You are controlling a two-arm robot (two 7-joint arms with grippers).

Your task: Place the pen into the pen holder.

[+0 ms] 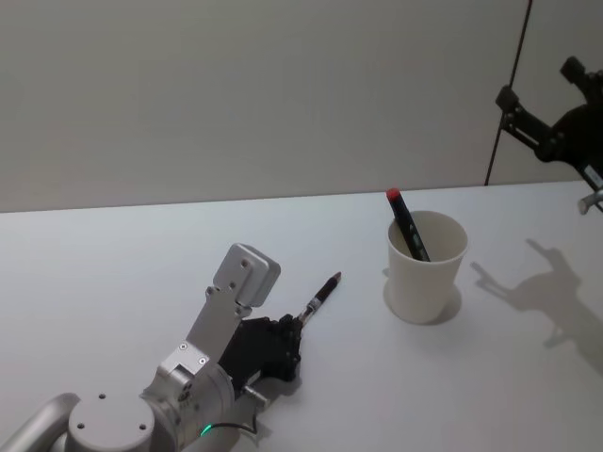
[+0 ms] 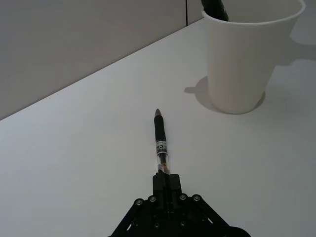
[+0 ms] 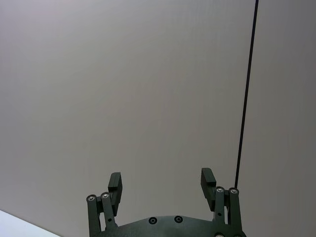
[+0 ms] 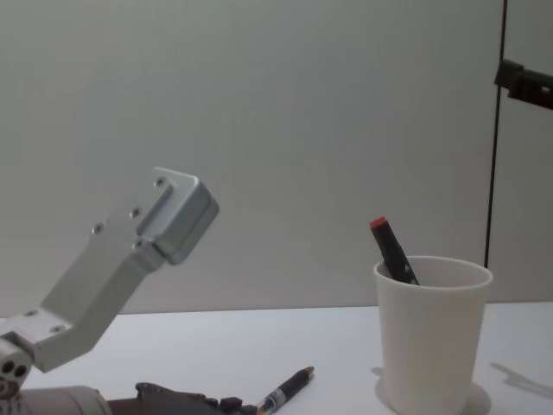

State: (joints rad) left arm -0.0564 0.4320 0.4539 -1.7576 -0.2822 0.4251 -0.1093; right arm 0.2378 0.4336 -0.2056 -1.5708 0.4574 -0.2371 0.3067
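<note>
- The left gripper point(image 1: 298, 328), a black claw on a silver arm, sits low over the white table point(image 1: 113, 282), close to its front edge and a little left of the middle. Its fingers point(image 2: 159, 183) are clamped around the middle of the pen. With a grip there, only about the front half of the pen juts free ahead of them, which I judge leaves some length to enter the cup before the fingers meet its rim.
- The pen point(image 1: 322, 292), slim with a clear barrel, a black grip and a dark tip, runs from the fingers toward the table's far right corner, aimed roughly at the cup. In the chest view its tip slants a little upward; whether it is fully clear of the table I cannot tell. It is apart from the cup, so the carry is not yet done.
- The pen holder point(image 1: 426, 273), a plain white paper cup with a rolled rim, stands upright on the right part of the table, nearer the far edge than the front. A dark pen with a red cap point(image 1: 405, 221) already leans in it against the left side of the rim, so the rest of the mouth is open. The held pen will probably need tipping toward upright to drop in there.
- The right gripper point(image 3: 160, 178) is held high by the table's right edge, its black fingers spread wide on nothing and facing the grey wall. It looks parked there to leave the left arm a free path.
</note>
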